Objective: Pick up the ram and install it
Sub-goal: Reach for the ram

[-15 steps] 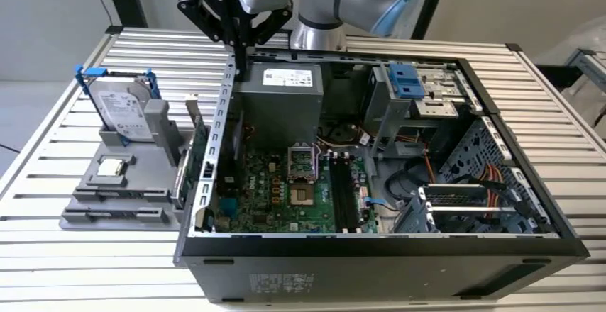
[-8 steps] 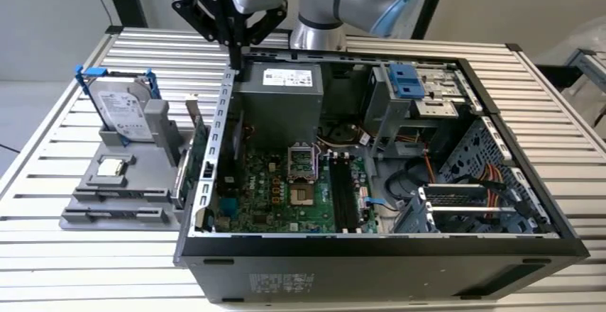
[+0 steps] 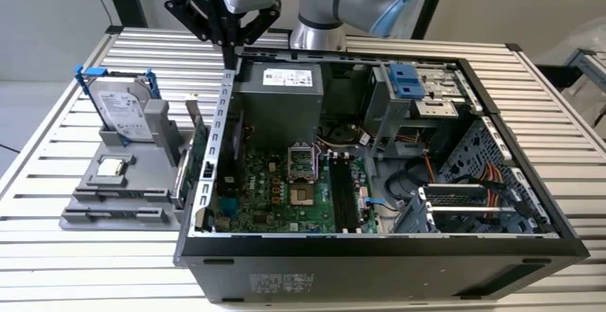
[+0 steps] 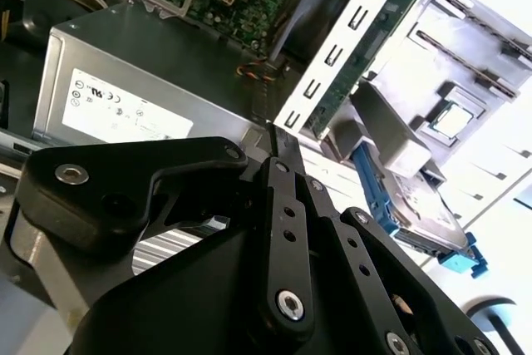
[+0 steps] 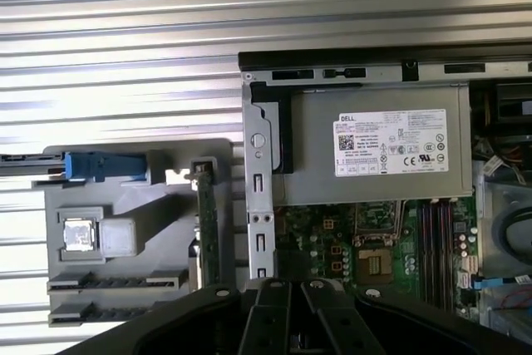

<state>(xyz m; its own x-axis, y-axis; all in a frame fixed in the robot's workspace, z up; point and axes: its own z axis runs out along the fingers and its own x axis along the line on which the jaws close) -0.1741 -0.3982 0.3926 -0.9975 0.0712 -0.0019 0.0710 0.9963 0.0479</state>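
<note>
The end effector, clenched on nothing, hangs just above the computer case's rim corner, near the power supply. Bench slats spread beyond that rim.

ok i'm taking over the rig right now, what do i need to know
Gripper: fingers shut, nothing in them, hovering over the pc case's back corner on the exterior view's left.
Ram: not picked up. Can't place it for sure; possibly one of the dark strips in the gray tray's long slots.
Motherboard slots: look empty.
Done: nothing visible.
Left: pick-up and install.
</note>
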